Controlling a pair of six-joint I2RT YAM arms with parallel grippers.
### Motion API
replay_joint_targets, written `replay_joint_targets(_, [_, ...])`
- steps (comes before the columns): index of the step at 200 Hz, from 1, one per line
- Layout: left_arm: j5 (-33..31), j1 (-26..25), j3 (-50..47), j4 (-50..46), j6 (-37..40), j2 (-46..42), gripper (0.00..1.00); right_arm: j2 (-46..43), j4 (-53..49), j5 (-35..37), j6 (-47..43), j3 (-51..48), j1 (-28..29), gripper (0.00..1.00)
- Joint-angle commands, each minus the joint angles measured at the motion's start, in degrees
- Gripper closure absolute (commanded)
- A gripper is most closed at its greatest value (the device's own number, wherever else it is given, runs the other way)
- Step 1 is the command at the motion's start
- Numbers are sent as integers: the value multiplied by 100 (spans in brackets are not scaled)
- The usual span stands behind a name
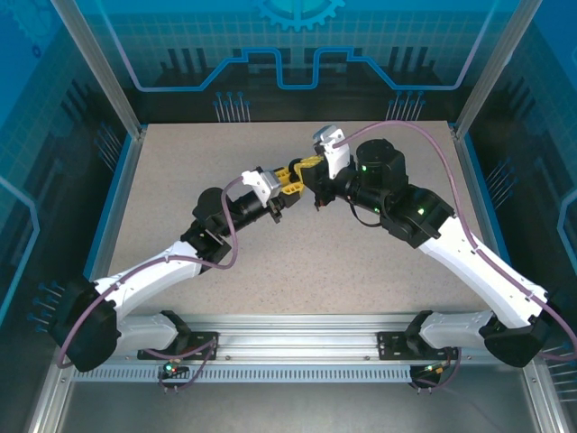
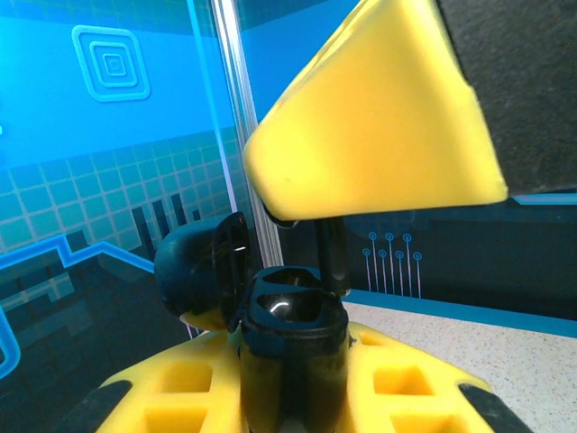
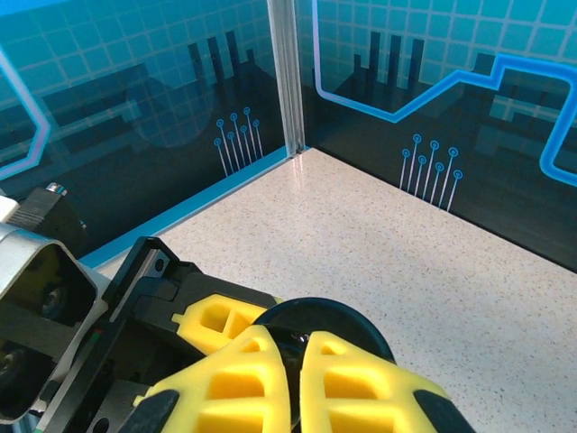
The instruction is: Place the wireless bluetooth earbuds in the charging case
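A black charging case [image 2: 293,361] stands upright between the yellow fingers of my left gripper [image 2: 293,388], which is shut on it. Its lid [image 2: 203,271] hangs open to the left. A black earbud stem [image 2: 331,257] dips into the case's right socket from above. It is pinched under the yellow finger [image 2: 370,117] of my right gripper [image 3: 296,361], which is shut on it. In the right wrist view the dark round case [image 3: 347,316] lies just under those fingers. In the top view both grippers meet above the table's middle, left gripper [image 1: 287,185] against right gripper [image 1: 315,188].
The speckled table [image 1: 297,271] stretches out below the raised grippers. Blue enclosure walls [image 1: 297,54] and aluminium corner posts [image 3: 287,81] ring it on three sides. The arms' mounting rail [image 1: 297,347] runs along the near edge.
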Motion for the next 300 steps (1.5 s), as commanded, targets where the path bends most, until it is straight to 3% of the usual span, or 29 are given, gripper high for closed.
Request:
replay_joint_targets(1, [81,-46,186,78,119,-36,100,33,-40,222,-94,-48,68,94])
replay_joint_targets(114, [67,-51,167,51,109,-107,100,173,-138,230,-115,-76,42,96])
replay_joint_targets(159, [-39,-54,174,68,69,-91,100,235,-365,-342,-245,-83,45,95])
replay_joint_targets(192, [-58,-49,150,62,41,-98,100,319,-491,-351,-316,-70,42,91])
replay_joint_targets(210, [-73,-55,126,34,33,-101,100,349,-492,-301,-242,-7,46,84])
replay_joint_targets(228, [-91,-53,93,40,-6,-91,100,388,-560,-157,-96,210,45,65])
replay_joint_targets(247, [-137,-53,25,86,-56,-80,100,429,-675,-28,148,586,-7,52])
replay_joint_targets(300, [-320,-48,-184,230,-115,-115,100,124,-804,-156,1208,1208,-838,40])
